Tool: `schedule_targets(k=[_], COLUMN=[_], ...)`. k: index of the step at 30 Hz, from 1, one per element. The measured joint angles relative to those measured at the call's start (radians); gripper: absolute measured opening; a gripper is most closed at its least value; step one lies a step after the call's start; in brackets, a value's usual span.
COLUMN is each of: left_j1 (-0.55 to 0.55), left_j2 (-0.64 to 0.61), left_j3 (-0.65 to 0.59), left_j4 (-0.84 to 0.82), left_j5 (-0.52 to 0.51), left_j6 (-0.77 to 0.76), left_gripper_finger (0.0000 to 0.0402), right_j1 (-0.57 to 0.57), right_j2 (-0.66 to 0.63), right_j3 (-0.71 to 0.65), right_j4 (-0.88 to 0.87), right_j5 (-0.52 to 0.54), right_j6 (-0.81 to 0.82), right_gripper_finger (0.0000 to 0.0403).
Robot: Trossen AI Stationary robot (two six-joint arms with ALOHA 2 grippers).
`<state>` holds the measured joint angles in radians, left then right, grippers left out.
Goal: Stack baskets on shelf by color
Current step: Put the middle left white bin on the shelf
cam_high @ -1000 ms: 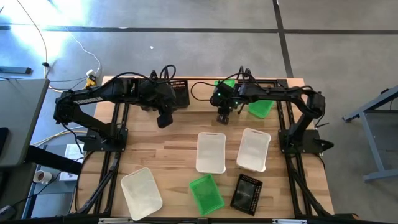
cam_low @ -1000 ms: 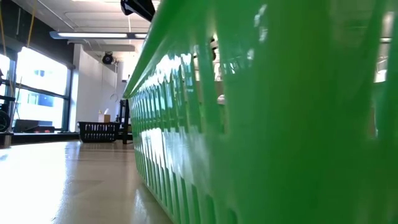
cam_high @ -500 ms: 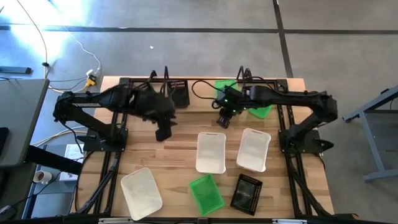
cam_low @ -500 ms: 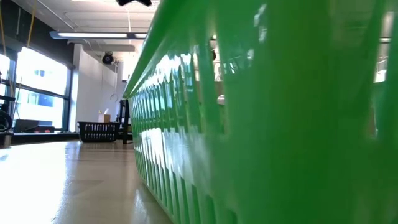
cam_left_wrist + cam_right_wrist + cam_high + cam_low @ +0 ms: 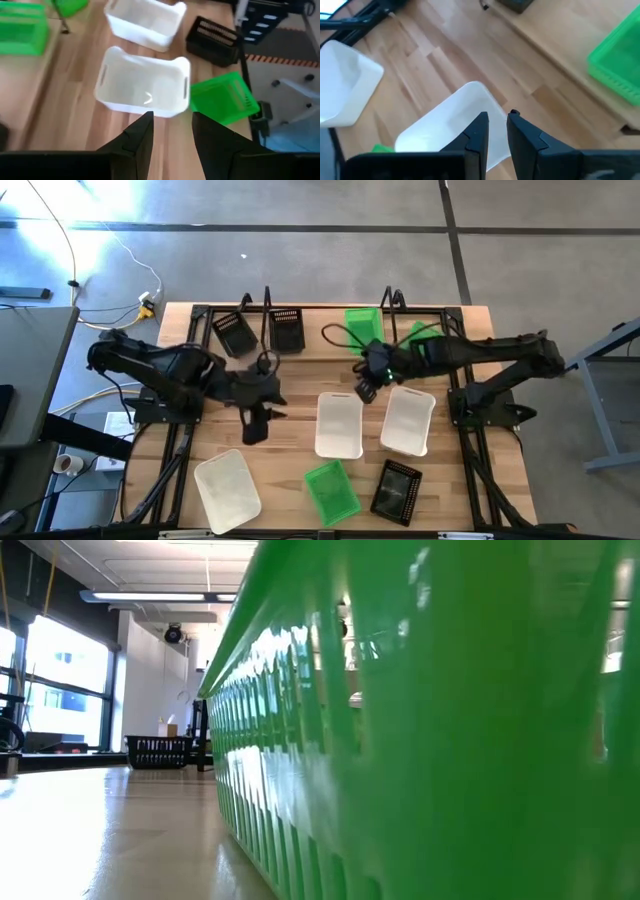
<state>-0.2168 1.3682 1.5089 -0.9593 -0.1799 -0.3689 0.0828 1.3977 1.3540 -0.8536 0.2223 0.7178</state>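
In the high view the shelf [image 5: 325, 310] runs along the table's far edge. Two black baskets [image 5: 287, 328] [image 5: 235, 332] stand in its left part and two green ones [image 5: 362, 320] [image 5: 422, 334] in its right part. On the table lie three white baskets [image 5: 339, 423] [image 5: 408, 420] [image 5: 227, 488], a green one [image 5: 331, 490] and a black one [image 5: 397, 490]. My left gripper [image 5: 255, 425] is open over bare wood left of the middle white basket [image 5: 145, 87]. My right gripper [image 5: 365, 388] is open, narrowly, above that basket's far end [image 5: 465, 107].
The green basket's slotted wall [image 5: 420, 740] fills most of the low view, with a black basket [image 5: 160, 751] far behind it. Cables loop over the shelf's right part [image 5: 345, 335]. Bare wood lies between the shelf and the loose baskets [image 5: 300, 380].
My left gripper has drawn back from the shelf toward the table's near edge, and its arm no longer covers the tilted black basket at the shelf's left end. My right gripper has moved from beside the shelf toward the near edge, over the middle white basket's far end.
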Motion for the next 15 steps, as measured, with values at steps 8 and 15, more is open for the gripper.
schedule_targets(k=[8, 15], left_j1=[-0.029, -0.03], left_j2=[0.08, 0.163], left_j3=[0.0, 0.0], left_j4=[0.03, 0.187], left_j5=[0.06, 0.091], left_j6=[-0.024, -0.022], left_gripper_finger=[0.0144, 0.0195], right_j1=[0.118, 0.169], right_j2=[0.003, 0.003], right_j3=[-0.001, -0.001], right_j4=[-0.04, -0.082], right_j5=[0.1, 0.174], right_j6=[0.097, 0.188], right_gripper_finger=[0.0058, 0.0058])
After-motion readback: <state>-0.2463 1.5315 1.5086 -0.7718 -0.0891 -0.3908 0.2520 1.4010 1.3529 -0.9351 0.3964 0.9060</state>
